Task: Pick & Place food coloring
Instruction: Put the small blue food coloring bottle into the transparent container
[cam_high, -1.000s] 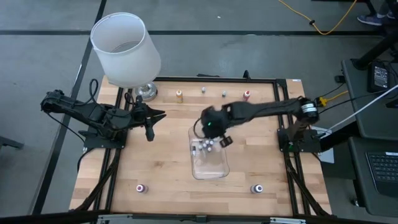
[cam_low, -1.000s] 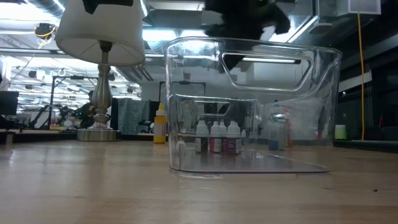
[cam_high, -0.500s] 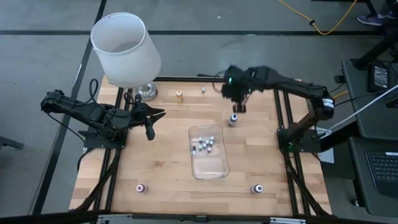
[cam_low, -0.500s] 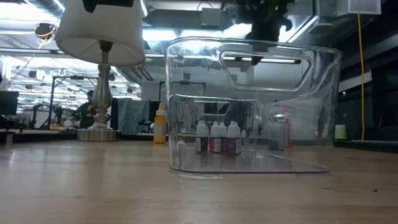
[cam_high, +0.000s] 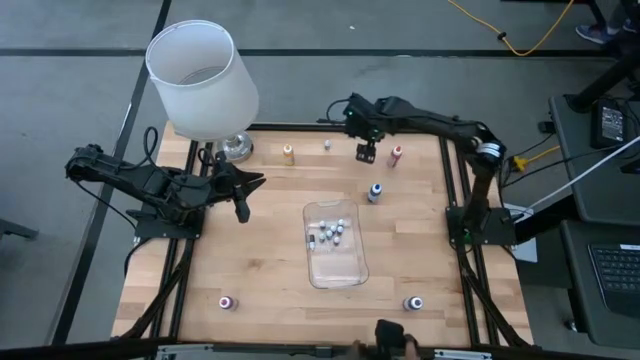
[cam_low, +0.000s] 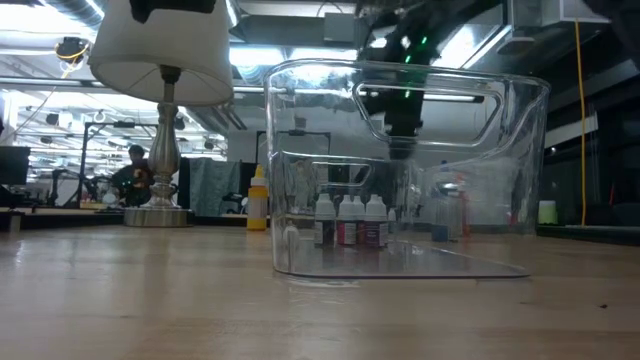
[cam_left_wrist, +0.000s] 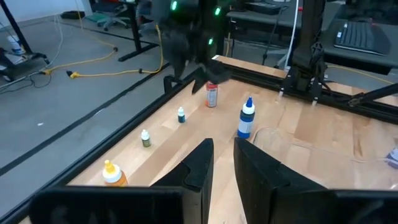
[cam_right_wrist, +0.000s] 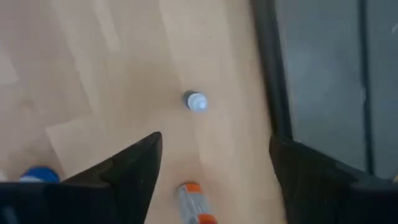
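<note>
Item: small dropper bottles of food coloring (cam_high: 332, 234), most upright, one on its side, in clear plastic tray (cam_high: 338, 272), centre frame. Right gripper (cam_high: 366, 152), fingers apart, now upper centre, moved from tray. Left gripper (cam_high: 243, 213) nearly together, centre-left.

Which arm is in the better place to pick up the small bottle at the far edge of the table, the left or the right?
The right. The right claw is open and hangs directly over the small bottle at the far edge. The left claw waits near the lamp, far from that bottle.
</note>
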